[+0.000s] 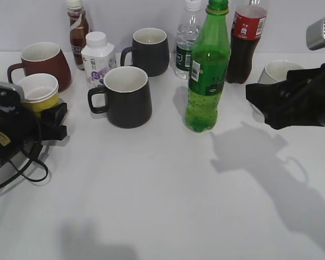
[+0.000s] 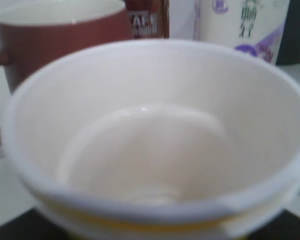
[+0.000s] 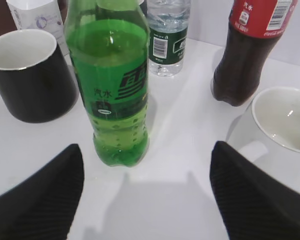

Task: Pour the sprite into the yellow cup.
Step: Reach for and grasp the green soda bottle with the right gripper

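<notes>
The sprite [image 1: 207, 70], a tall green bottle with its green cap on, stands upright mid-table; it also shows in the right wrist view [image 3: 112, 75]. My right gripper [image 1: 258, 105] is open and empty to the right of the bottle, with its jaws [image 3: 146, 150] spread wide some way short of the bottle. The yellow cup [image 1: 39, 92] stands at the far left beside a red-brown mug. It fills the left wrist view [image 2: 155, 150], white inside and empty. My left gripper [image 1: 57, 122] is right at the cup. Its jaws partly hide the cup.
The red-brown mug [image 1: 43, 62] stands behind the cup. Two black mugs [image 1: 127, 97] [image 1: 150, 50], a white milk bottle [image 1: 97, 57] and a coffee bottle [image 1: 77, 27] stand left of the sprite. A water bottle [image 1: 188, 40] stands behind it, and a cola bottle [image 1: 246, 43] and a white mug [image 1: 279, 73] crowd its right.
</notes>
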### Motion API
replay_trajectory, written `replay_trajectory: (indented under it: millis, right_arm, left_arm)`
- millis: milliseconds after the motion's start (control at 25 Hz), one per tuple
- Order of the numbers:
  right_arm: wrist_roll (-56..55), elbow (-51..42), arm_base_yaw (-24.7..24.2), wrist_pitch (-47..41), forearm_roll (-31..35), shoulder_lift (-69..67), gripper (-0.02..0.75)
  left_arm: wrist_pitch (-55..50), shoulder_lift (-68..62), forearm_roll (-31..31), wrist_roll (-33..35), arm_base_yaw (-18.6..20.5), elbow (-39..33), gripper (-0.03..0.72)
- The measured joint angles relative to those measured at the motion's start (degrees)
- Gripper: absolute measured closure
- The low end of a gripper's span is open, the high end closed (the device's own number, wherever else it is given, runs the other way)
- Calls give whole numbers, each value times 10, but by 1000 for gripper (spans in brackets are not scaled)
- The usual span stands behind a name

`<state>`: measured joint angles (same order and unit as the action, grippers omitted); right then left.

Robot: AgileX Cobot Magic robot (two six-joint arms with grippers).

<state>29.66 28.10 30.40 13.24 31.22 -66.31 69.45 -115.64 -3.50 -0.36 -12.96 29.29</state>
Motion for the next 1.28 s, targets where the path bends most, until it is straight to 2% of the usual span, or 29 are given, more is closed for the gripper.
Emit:
replay_trajectory:
  millis: [80,280,480,560,640,880,1040,1280]
  right_arm:
    - [-11,5,0,1,-15,-4,150]
    - [-97,23,0,16,-110,-43,150]
    - [-220,23,0,97,-245,-107,148]
    - [-287,23,0,148,-316,-135,148]
    - [-325,24,0,198,-358,-166,146]
    - [-347,25,0,313,-365,-255,144]
    - [-349,51,0,334,-345,-296,144]
    - [-349,110,0,339,-345,-354,144]
  left_arm:
    - [0,0,0,0,0,0,266]
    - [1,0,-1,0,0,0,272]
    - [-1,18,-4,0,0,-22,276]
    - [-2,35,-10,0,0,-41,276]
    - [-2,57,-19,0,0,-58,276]
    - [-2,119,-84,0,0,-111,279]
    - [-2,134,-140,-7,0,-128,279]
    - [-2,134,-261,-50,0,-128,281]
